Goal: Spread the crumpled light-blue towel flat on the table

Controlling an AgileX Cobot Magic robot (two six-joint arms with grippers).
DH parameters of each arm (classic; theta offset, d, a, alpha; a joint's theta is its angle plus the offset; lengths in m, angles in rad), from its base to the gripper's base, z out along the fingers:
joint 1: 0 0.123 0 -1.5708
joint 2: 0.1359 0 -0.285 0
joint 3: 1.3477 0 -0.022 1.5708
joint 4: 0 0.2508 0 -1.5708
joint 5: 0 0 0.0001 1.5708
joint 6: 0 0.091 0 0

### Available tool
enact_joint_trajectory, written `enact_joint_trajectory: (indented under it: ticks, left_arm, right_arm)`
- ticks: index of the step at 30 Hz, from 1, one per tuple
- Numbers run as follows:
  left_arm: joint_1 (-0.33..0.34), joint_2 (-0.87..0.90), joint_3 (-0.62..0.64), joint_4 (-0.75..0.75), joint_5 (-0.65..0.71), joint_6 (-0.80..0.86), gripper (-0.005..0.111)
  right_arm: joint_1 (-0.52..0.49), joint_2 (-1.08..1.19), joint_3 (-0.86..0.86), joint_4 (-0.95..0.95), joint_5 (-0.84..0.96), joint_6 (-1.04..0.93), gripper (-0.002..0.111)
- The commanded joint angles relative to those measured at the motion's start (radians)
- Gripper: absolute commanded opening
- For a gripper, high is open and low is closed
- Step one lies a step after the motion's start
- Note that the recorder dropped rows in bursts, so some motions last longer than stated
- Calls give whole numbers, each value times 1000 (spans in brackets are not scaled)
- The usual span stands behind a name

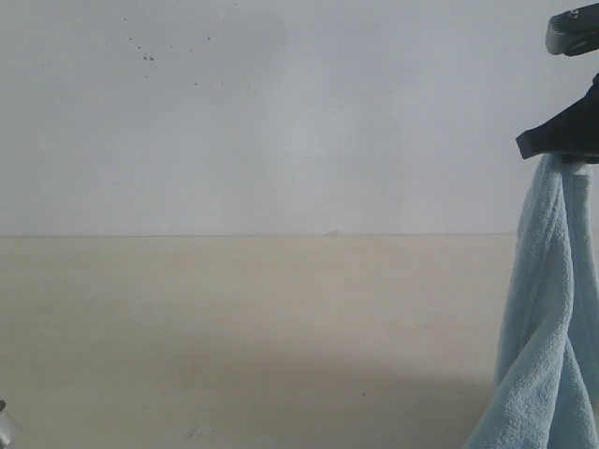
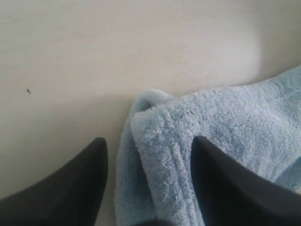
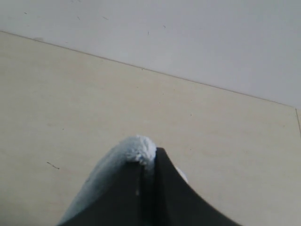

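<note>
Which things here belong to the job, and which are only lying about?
Job: towel; table; right gripper, shut on the towel; left gripper, open over a towel edge.
Not the job: wall; dark specks on it.

The right gripper [image 1: 562, 150] is cut off by the exterior view's edge, so only part of its dark body is shown. The towel [image 1: 547, 327] hanging beneath it is cropped at the side and below, and its lower end is not seen. The pinched fold is hidden between the closed fingers [image 3: 169, 193]. Past the left gripper [image 2: 149, 140], the towel's extent is cut off, and part is covered by one finger [image 2: 225, 183]. A small grey shape [image 1: 4, 428] at the exterior view's corner is part of the left gripper.
</note>
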Motion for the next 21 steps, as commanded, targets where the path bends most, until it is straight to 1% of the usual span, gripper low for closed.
enact_joint_trajectory:
  ticks: [1, 4, 9, 13, 15, 18, 21]
  left_arm:
    - [2, 30, -4, -83, 2, 98, 51]
    - [2, 39, -4, -92, 2, 114, 51]
    - [2, 39, -5, -154, 2, 166, 51]
    - [0, 39, -11, -160, -2, 185, 51]
    - [-16, 40, -16, -165, 0, 193, 51]
    - [-60, 40, -27, -168, 17, 193, 51]
    - [-104, 40, -38, -173, 63, 193, 51]
  right_arm:
    - [-4, -14, -4, -1, -23, -5, 0]
    - [-4, -14, -4, -1, -23, -5, 0]
    - [-4, -14, -4, -1, -26, -12, 0]
    - [-4, -14, -4, -1, -28, -12, 0]
    - [-4, -14, -4, -1, -28, -12, 0]
    - [-4, -14, -4, 1, -30, -12, 0]
    - [-4, -14, -4, 0, -28, -12, 0]
